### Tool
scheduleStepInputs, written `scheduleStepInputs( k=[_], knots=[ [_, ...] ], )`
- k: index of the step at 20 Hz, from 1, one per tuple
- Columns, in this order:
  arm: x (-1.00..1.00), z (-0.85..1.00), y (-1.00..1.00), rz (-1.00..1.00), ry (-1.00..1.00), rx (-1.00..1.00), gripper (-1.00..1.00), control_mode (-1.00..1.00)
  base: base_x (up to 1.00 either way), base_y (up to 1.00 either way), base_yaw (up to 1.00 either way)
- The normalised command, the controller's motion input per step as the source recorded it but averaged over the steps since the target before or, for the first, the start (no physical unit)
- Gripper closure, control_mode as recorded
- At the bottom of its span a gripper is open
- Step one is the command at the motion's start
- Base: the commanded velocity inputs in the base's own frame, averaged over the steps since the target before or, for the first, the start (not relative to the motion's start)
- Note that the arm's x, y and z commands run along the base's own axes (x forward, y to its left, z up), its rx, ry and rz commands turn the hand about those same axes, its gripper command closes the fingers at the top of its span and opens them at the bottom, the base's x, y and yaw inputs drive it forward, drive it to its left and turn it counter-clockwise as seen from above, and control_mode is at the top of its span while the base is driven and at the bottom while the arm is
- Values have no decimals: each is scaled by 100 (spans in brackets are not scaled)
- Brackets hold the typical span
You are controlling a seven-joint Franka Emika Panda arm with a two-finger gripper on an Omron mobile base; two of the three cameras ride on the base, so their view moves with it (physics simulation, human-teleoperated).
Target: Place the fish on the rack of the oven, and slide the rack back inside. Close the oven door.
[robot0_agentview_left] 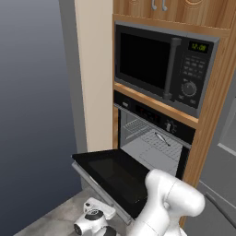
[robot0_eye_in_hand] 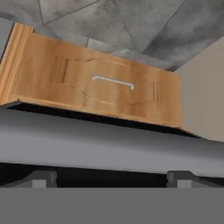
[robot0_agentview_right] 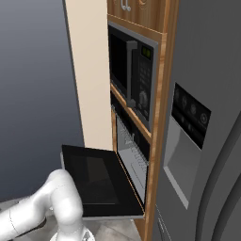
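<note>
Oven door [robot0_agentview_left: 115, 177] hangs open and level, the fish [robot0_agentview_left: 162, 138] already lying on the rack [robot0_agentview_left: 154, 145] inside the oven [robot0_agentview_left: 152, 138]; the door, probably stiff, hinged and heavy, is best pushed up from under its front edge by the wide-open, empty gripper [robot0_eye_in_hand: 109, 175].

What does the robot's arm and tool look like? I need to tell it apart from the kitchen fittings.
The arm is glossy white, built of rounded, bulbous tube segments; it shows likewise in the right base view. Low in the left base view, a white hand segment with a dark grey ring joint is visible. The tool's fingertips are small, dark grey blocks. No cables are visible, but small dark markings are on the hand segment.
</note>
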Motion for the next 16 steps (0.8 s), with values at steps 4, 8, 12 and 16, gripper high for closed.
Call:
scheduleStepInputs(
  k=[4,8,12,16],
  knots=[
    [54,-100,-31,-3,3,-5,-100,-100,0,0,0],
    [44,-100,-46,-8,0,-4,-100,-100,0,0,0],
    [-1,-100,-7,-2,-12,-6,-100,-100,0,0,0],
    [-39,-100,38,0,-30,-7,-100,-100,0,0,0]
  ],
)
